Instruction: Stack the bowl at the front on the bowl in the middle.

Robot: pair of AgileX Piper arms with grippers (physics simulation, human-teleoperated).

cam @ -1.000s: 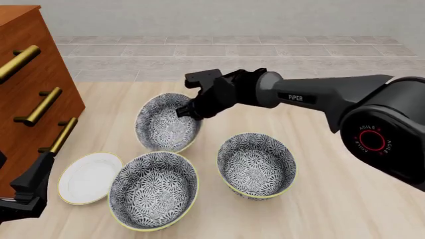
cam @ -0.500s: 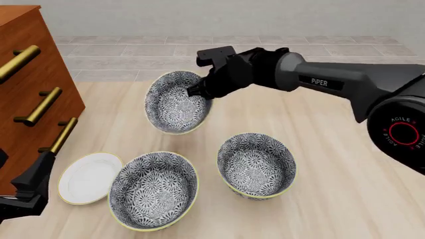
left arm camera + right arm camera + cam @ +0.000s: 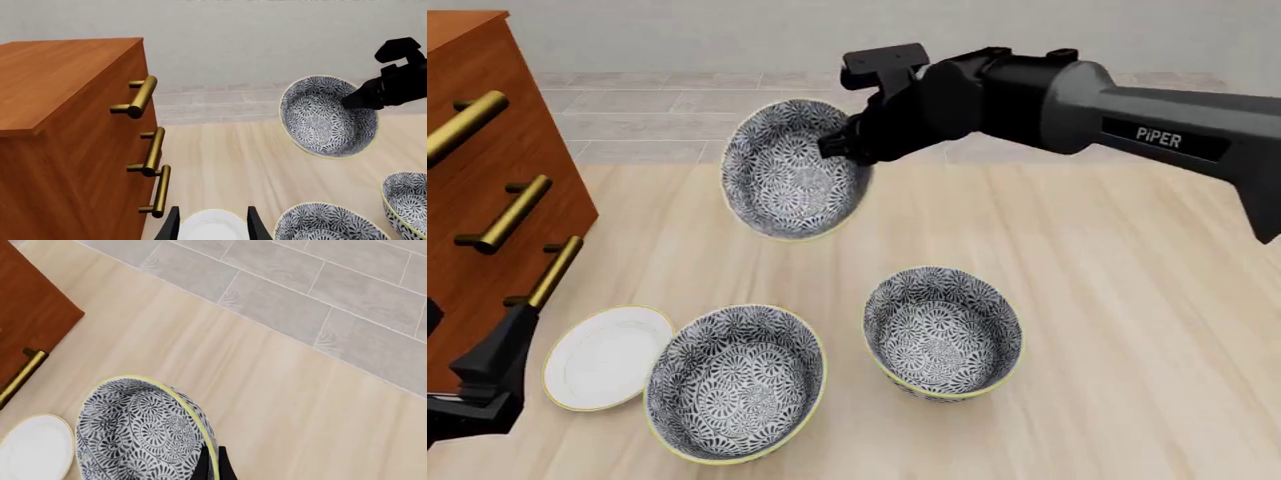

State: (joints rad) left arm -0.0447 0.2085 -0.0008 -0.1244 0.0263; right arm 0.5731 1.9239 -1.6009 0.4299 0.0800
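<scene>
The bowl at the front [image 3: 790, 170] is a grey-and-white floral bowl with a pale yellow rim. It hangs tilted in the air over the far part of the table, its inside facing the camera. My right gripper [image 3: 838, 140] is shut on its rim, as the right wrist view confirms [image 3: 212, 466]. The bowl in the middle [image 3: 941, 330] stands upright on the table, below and to the right of the lifted one. My left gripper [image 3: 213, 227] is open, low at the near left [image 3: 481, 385], above a white plate [image 3: 212, 220].
A third floral bowl [image 3: 734, 385] stands nearest the camera, beside the flat white plate [image 3: 601, 355]. A wooden dresser [image 3: 494, 180] with brass handles fills the left side. A grey tiled floor [image 3: 1028, 100] lies beyond the table's far edge.
My right gripper has lifted its bowl off the table, carrying it up and slightly right. The left arm and the other two bowls have not moved.
</scene>
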